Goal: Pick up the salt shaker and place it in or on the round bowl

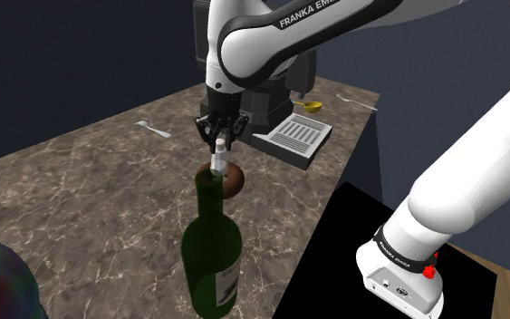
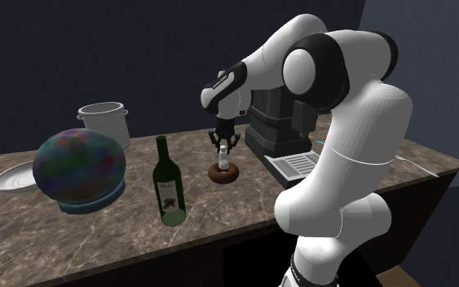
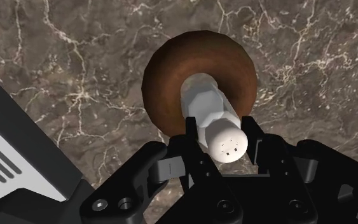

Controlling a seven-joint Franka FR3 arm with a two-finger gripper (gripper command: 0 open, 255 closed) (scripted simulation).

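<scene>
The gripper point(image 3: 220, 132), its 2 fingers clamped on the white salt shaker point(image 3: 208, 102), holds it centred over the brown bowl point(image 3: 165, 73) at the worktop's point(image 3: 63, 57) middle. Lower it straight and release once it is seated.

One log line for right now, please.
claw: shut on salt shaker | salt shaker: upright, over centre of brown round bowl | bowl contact: cannot tell | release: not yet

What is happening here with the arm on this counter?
The white arm holds a white shaker, its jaws shut on it near the cap. The shaker stands upright over the middle of the brown bowl on the marble counter. I cannot tell whether its base touches the bowl. A green bottle stands nearby, apart from the bowl.
</scene>
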